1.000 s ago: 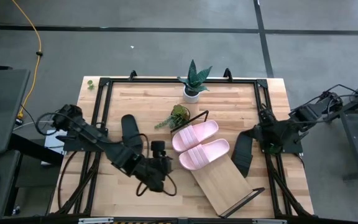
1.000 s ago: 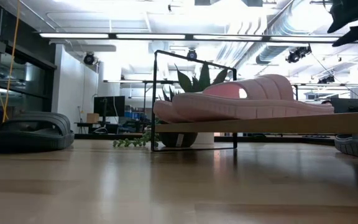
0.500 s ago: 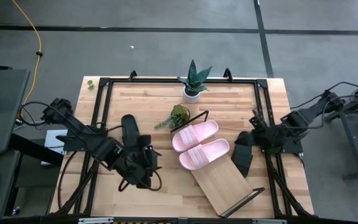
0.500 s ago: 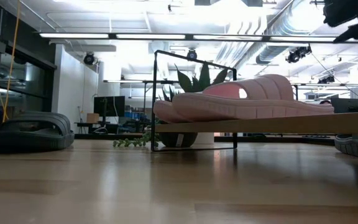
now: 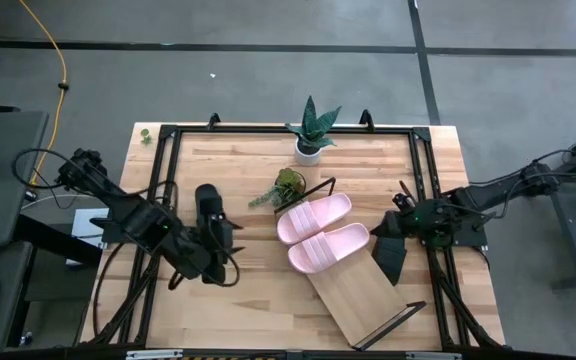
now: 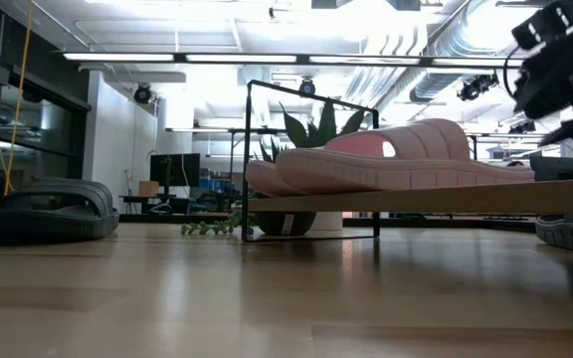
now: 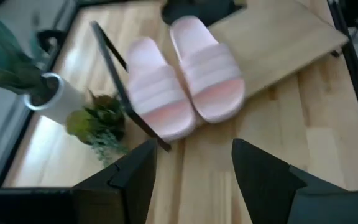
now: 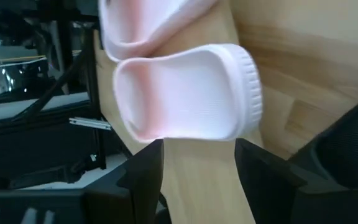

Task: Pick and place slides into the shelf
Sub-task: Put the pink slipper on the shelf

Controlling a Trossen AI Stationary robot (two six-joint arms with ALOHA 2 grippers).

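Shelf load: I have both pink slides point(image 5: 320, 232) lying side by side on the shelf point(image 5: 360, 292), at its end nearer the plants; the rest of the board is bare.
Right black slide: the right black slide point(image 5: 391, 248) lies on the worktop point(image 5: 248, 310) hard against the shelf's right edge, its long axis running roughly along the board.
Right gripper: my right gripper point(image 5: 405, 224) sits at that slide's upper end, jaws apart, holding nothing that I can see.
Left black slide: the left black slide point(image 5: 209, 212) lies well left of the shelf, long axis running front to back.
Left gripper: my left gripper point(image 5: 218, 240) is over that slide's near end, jaws spread, empty.
Call: each arm has its own black slide close; I judge the right one has the shorter carry.
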